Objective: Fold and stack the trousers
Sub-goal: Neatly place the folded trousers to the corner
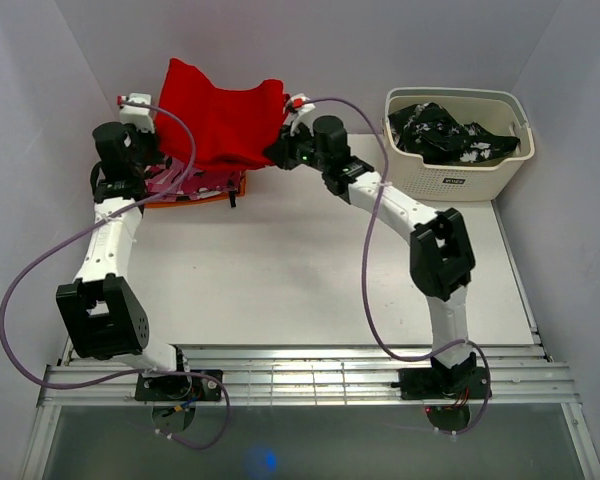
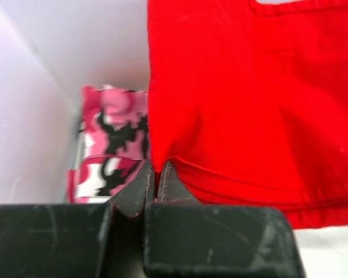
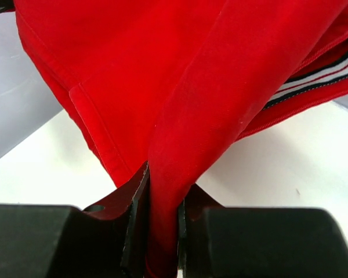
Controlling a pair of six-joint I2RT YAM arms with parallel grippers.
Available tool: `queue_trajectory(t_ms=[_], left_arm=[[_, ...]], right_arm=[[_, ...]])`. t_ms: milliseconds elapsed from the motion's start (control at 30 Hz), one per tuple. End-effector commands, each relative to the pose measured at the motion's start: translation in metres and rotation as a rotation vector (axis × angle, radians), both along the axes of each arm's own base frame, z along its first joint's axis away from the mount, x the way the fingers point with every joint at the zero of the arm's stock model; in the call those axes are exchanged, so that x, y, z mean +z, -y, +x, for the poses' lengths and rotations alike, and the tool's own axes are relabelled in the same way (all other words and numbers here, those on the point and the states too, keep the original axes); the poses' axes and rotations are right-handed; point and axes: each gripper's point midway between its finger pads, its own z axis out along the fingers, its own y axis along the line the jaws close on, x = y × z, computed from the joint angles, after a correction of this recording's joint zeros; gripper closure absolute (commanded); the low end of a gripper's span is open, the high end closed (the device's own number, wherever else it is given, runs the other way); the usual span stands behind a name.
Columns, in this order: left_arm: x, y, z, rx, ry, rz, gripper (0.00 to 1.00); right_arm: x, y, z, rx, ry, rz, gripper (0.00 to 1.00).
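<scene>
1 pr red trousers, 1 pink camo garment, 1 blk/wht garment, 1 basket, 1 worktop, 2 claws: L claw, R claw.

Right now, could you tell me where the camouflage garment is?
Top view: the camouflage garment lies at the far left of the table, beneath the held-up trousers.

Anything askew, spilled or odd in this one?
Nothing spilled or damaged. The trousers hang bunched and sagging in the middle, pinched at their edges by the left claw and the right claw.
</scene>
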Motion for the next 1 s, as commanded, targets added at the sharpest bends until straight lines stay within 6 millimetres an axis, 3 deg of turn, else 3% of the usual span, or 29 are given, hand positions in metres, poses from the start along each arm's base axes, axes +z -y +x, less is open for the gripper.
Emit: queue_trajectory(t_ms=[0,33,67,100,133,200,367,400,467,500,567,600,700,967], left_arm=[[0.067,-0.051,0.006,0.084,0.235,-0.009,1.0],[0.057,-0.063,0.012,0.1,0.217,-0.028,1.0],[0.057,-0.071,0.015,0.108,0.223,-0.042,1.0],[0.054,-0.089,0.016,0.131,0.228,-0.07,1.0],[0.043,-0.099,0.022,0.14,0.212,-0.088,1.0],[0.038,-0.119,0.026,0.162,0.222,-0.102,1.0],[0.008,-0.152,0.041,0.198,0.198,-0.157,1.0],[0.006,-0.159,0.041,0.208,0.205,-0.155,1.0],[-0.004,-0.167,0.044,0.221,0.201,-0.155,1.0],[-0.012,-0.174,0.047,0.23,0.194,-0.158,1.0],[-0.019,-0.178,0.049,0.233,0.193,-0.163,1.0],[-0.025,-0.183,0.051,0.239,0.192,-0.163,1.0],[-0.031,-0.185,0.054,0.24,0.2,-0.163,1.0],[-0.079,-0.2,0.052,0.307,0.128,-0.195,1.0]], right_arm=[[0.057,-0.029,0.026,-0.018,0.206,0.11,0.92],[0.058,-0.039,0.026,-0.009,0.218,0.122,0.92],[0.074,-0.046,0.029,-0.008,0.251,0.149,0.92],[0.053,-0.055,0.037,-0.01,0.236,0.135,0.92],[0.052,-0.063,0.038,-0.01,0.247,0.147,0.92],[0.041,-0.075,0.046,-0.013,0.256,0.156,0.92],[0.022,-0.099,0.057,-0.031,0.308,0.174,0.92],[0.007,-0.103,0.06,-0.035,0.296,0.168,0.92],[0.009,-0.108,0.062,-0.049,0.336,0.184,0.92],[-0.004,-0.111,0.066,-0.056,0.331,0.178,0.92],[-0.002,-0.113,0.07,-0.074,0.361,0.195,0.92],[-0.013,-0.115,0.074,-0.082,0.366,0.196,0.92],[-0.019,-0.115,0.081,-0.115,0.402,0.216,0.92],[-0.052,-0.117,0.088,-0.139,0.388,0.206,0.92]])
